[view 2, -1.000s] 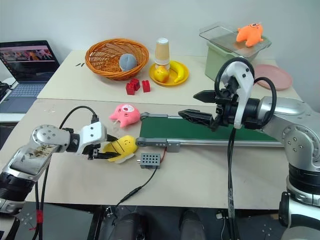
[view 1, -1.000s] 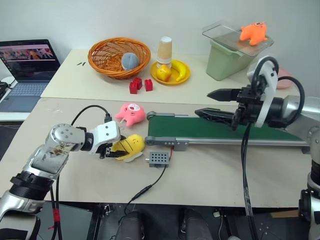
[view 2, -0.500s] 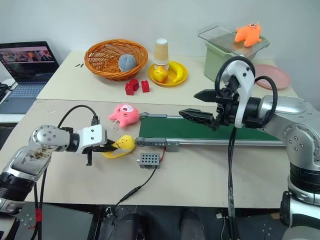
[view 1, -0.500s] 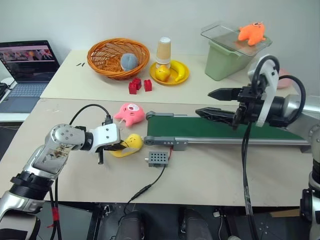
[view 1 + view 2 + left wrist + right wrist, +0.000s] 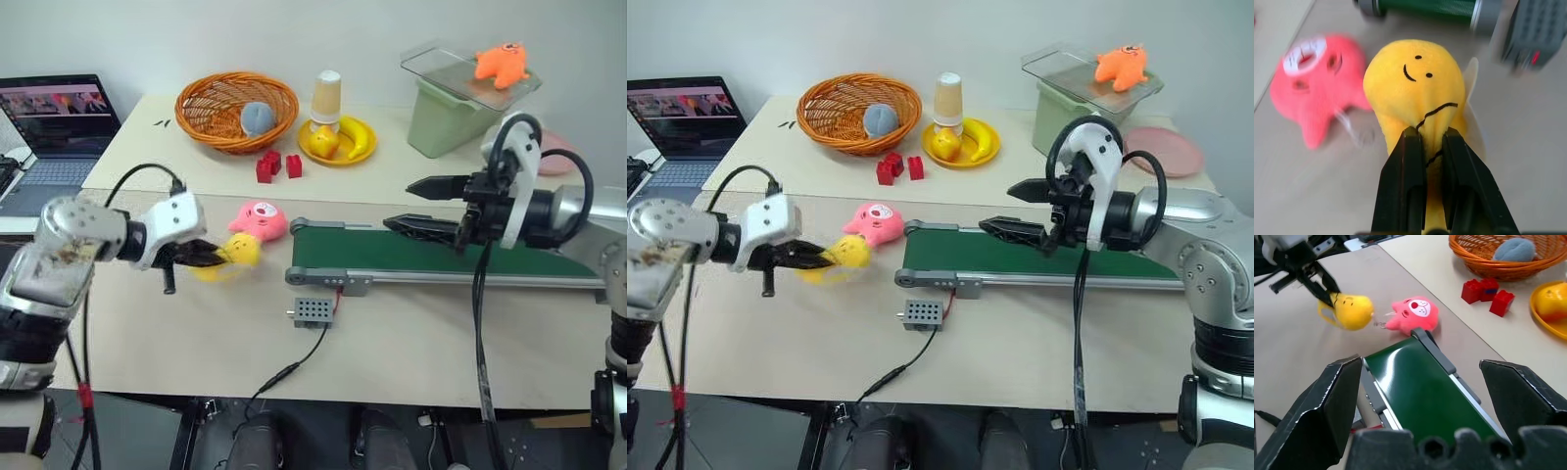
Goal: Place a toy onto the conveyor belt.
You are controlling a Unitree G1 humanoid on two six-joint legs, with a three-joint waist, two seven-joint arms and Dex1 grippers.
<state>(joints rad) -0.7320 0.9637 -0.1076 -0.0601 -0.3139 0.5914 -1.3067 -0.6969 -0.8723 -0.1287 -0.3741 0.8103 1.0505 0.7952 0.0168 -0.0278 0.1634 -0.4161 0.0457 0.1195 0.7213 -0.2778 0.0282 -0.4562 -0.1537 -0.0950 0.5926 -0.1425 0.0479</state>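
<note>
Your left gripper (image 5: 201, 257) is pinched tight on the yellow plush toy (image 5: 238, 252); in the left wrist view the two black fingers (image 5: 1409, 161) squeeze the narrow end of the toy, with its smiling face pointing away from the wrist. The toy hangs clear of the table, just beside the pink plush toy (image 5: 259, 219), which lies on the tabletop close to the near roller of the conveyor belt (image 5: 431, 252).

What matters for you now is the direction: the belt lies to the right of the held toy, its long axis running off to the right across the table, and its nearest end is only a short way past the pink plush. The left arm is the one carrying, and it is also the nearer arm to that end of the belt, so the carry looks like a sideways move to the right and slightly away from you, high enough to clear the grey frame. (Mind the small grey control box (image 5: 313, 310) and its cable, which sit just in front of the belt's near end.)

Your right gripper (image 5: 416, 203) hangs above the belt's middle with its fingers spread wide and nothing between them. It sits over the green surface, so set the toy down short of it, near the roller end.
</note>
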